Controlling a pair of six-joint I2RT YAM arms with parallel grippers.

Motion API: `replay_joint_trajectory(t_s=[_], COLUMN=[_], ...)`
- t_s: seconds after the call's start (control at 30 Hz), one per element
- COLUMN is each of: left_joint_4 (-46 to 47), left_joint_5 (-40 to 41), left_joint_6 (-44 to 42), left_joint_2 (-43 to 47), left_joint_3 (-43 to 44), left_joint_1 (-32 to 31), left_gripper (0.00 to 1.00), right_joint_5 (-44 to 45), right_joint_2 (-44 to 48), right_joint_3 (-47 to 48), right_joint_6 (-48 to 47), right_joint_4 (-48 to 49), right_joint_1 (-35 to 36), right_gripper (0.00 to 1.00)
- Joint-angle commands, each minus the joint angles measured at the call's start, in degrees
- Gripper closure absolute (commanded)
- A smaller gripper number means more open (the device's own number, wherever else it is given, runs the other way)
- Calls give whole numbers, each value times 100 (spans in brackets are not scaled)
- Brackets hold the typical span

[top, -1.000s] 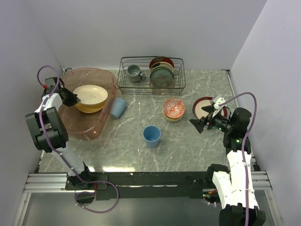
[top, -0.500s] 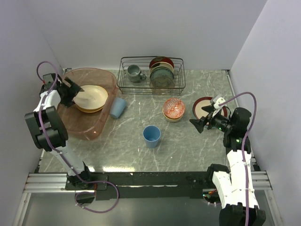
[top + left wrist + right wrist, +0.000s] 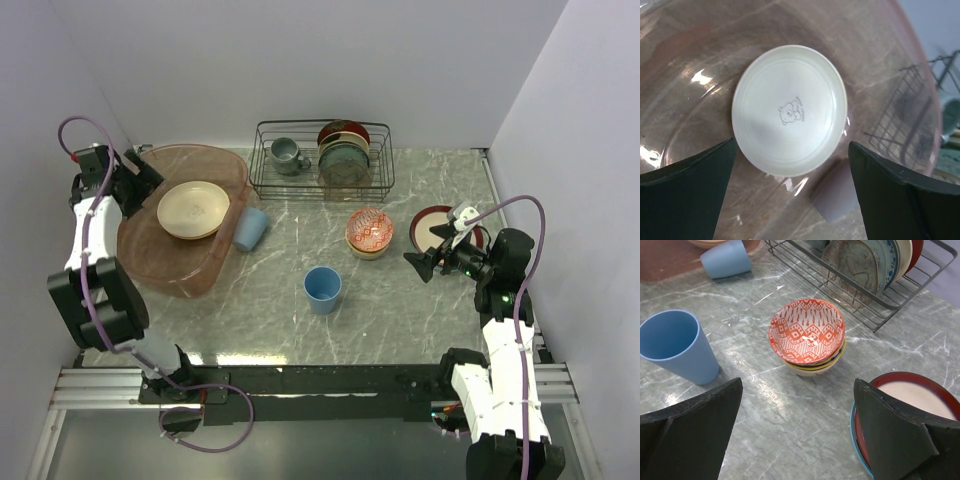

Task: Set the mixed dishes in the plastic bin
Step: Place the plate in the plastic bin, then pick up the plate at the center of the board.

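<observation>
A pale cream-yellow plate (image 3: pixel 193 209) (image 3: pixel 790 110) lies flat inside the pinkish plastic bin (image 3: pixel 190 151) (image 3: pixel 685 60). My left gripper (image 3: pixel 140 188) (image 3: pixel 790 192) hovers open over the bin's left side, above the plate and holding nothing. Outside the bin are a light-blue cup on its side (image 3: pixel 251 228) (image 3: pixel 726 259), an upright light-blue cup (image 3: pixel 322 289) (image 3: pixel 675 345), a red-patterned bowl (image 3: pixel 369 229) (image 3: pixel 806 330) stacked on other bowls, and a dark red plate (image 3: pixel 437 225) (image 3: pixel 910 395). My right gripper (image 3: pixel 440 245) (image 3: pixel 795 435) is open and empty over the table beside the dark red plate.
A black wire rack (image 3: pixel 320 160) (image 3: pixel 865 275) with a grey mug and upright plates stands at the back. The tipped cup touches the bin's right wall. White walls enclose the table on the left, back and right.
My left gripper opened and let go of the cream-yellow plate, which now lies flat in the bin. The left arm pulled straight up. The right arm has not moved.
</observation>
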State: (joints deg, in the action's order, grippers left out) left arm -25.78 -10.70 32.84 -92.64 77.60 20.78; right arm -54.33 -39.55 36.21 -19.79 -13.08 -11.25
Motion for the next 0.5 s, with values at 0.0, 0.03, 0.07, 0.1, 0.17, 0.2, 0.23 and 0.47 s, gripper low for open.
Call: replay_joint_trajectory(t_s=[0.0,0.03,0.07,0.1,0.17,0.2,0.23,0.47], left_joint_4=[240,310,450,521,705,784,837,1198], left_joint_5=[-46,-99,-125,-143,-169,-195,-204,-713], left_joint_6=[-296,-322,-348,-366,-375,-366,-366,-646], left_joint_2=[990,1159,1335,1693,2055,2396,2574,3734], left_joint_3=[-332,-551,-666,-798,-1132,-1238,-1422,-2055], left_joint_1=[-161,-188,-214,-223,-284,-311,-328,-802], left_gripper=[1,1,1,1,1,1,1,1], right_joint_5=[133,133,133,133,159,159,168,142], right_joint_2=[26,18,26,18,9,9,0,-61], right_joint_3=[-61,-70,-87,-96,-122,-123,-131,-175], right_joint_6=[-95,-104,-104,-86,-95,-104,-104,-78], right_joint_4=[201,201,201,192,209,201,209,209], right_joint_1=[-36,-53,-44,-71,-97,-123,-158,-343], right_gripper=[0,0,0,0,0,0,0,0])
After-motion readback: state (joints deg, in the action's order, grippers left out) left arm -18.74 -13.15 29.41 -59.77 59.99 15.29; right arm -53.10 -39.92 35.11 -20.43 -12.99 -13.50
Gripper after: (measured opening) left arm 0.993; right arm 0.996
